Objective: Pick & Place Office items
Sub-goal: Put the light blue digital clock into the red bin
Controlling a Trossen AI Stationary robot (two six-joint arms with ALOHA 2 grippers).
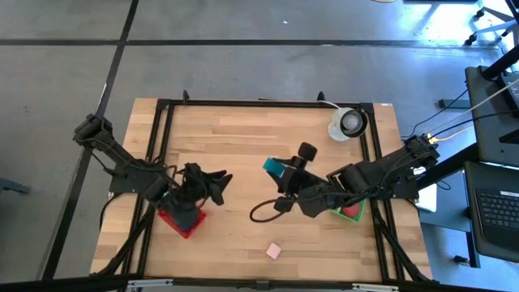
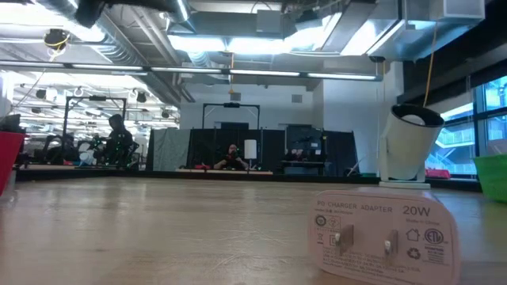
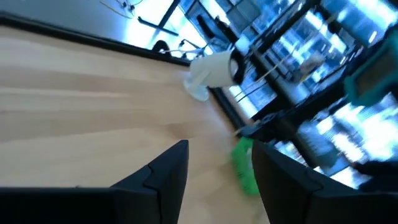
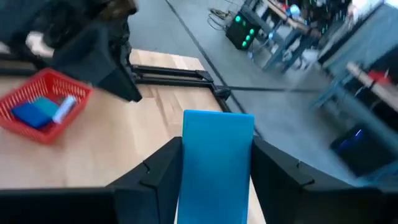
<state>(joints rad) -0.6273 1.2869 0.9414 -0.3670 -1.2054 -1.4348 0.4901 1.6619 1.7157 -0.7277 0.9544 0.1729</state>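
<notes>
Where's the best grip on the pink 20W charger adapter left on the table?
Probably from straight above, fingers across two opposite flat sides of the pink adapter. It's a small blocky piece lying alone on bare wood, with open space all round. In the low view its prongs face the camera, so avoid that face.

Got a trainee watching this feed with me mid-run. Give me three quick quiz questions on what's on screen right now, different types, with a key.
1. True or false: the right gripper is shut on a blue block.
2. Multiple choice: the pink charger adapter on the table lies A) inside the red basket; B) near the front edge, between the two arms; C) beside the white round object.
3. Fill in: the left gripper hovers by the ___ basket, its fingers apart and holding nothing.

Key: 1 true; 2 B; 3 red.
</notes>
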